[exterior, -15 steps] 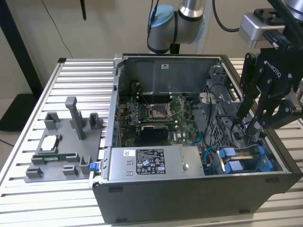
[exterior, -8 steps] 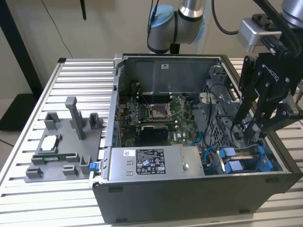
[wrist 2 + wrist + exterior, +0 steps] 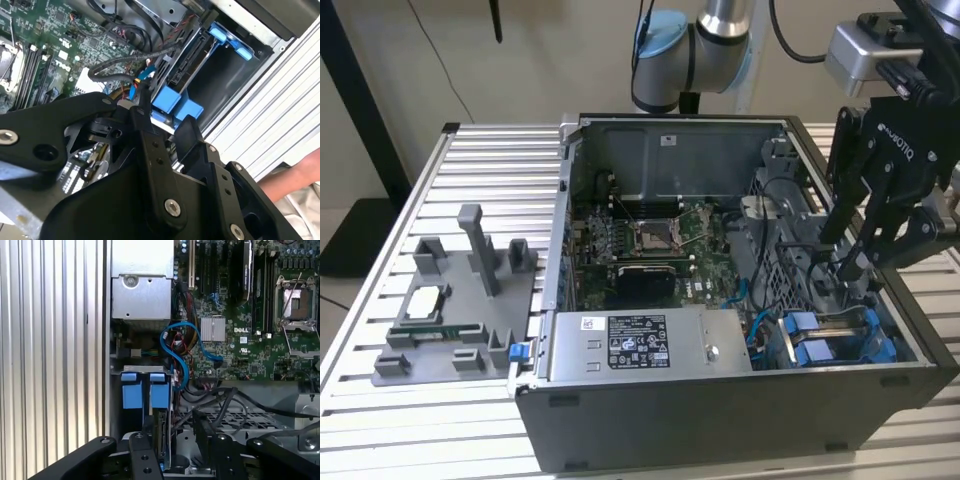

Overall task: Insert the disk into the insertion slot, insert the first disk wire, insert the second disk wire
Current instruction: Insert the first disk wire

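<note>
At the exterior view's left we see a grey tray [image 3: 450, 335] beside the open case [image 3: 720, 420]. Toward the right, the disk [image 3: 161, 435] stands on edge in the slot [image 3: 840, 335], with blue tabs [image 3: 132, 392] at its end. Over it hangs the gripper [image 3: 840, 275], its fingers [image 3: 145, 447] spread to either side and pinching nothing we can make out.

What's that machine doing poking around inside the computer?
A robot arm's gripper reaches down into an open computer case, at the exterior view's right. Its fingers are apart and hold nothing that I can see. They straddle the slot edged by blue tabs, where what looks like the disk stands on edge. A blue cable curls loose nearby. I can't tell whether any wire is plugged into the disk.
</note>
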Motion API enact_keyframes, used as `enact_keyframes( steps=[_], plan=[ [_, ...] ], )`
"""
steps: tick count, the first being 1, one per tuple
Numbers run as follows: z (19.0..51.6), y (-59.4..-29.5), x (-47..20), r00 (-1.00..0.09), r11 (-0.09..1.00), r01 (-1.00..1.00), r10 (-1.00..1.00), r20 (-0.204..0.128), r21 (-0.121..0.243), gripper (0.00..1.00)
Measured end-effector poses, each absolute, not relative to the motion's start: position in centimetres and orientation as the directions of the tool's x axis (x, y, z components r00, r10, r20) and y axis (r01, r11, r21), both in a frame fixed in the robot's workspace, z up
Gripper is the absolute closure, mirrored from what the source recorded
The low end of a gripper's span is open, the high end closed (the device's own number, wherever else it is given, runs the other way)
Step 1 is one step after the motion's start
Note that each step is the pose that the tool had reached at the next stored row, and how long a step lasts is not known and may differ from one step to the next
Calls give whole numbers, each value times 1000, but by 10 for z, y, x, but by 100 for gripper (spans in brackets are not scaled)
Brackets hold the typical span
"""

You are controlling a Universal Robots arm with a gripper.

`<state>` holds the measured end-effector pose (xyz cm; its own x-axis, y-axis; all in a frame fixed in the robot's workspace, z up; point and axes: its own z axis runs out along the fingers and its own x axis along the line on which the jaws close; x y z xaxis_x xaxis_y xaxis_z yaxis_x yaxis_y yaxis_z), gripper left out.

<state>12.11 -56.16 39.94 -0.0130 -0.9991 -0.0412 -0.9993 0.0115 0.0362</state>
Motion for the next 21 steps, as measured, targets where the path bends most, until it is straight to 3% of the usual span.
enact_keyframes(
  steps=[21],
  plan=[
    [387,-545,118,56,-57,-998,-997,-46,24,0]
  ],
)
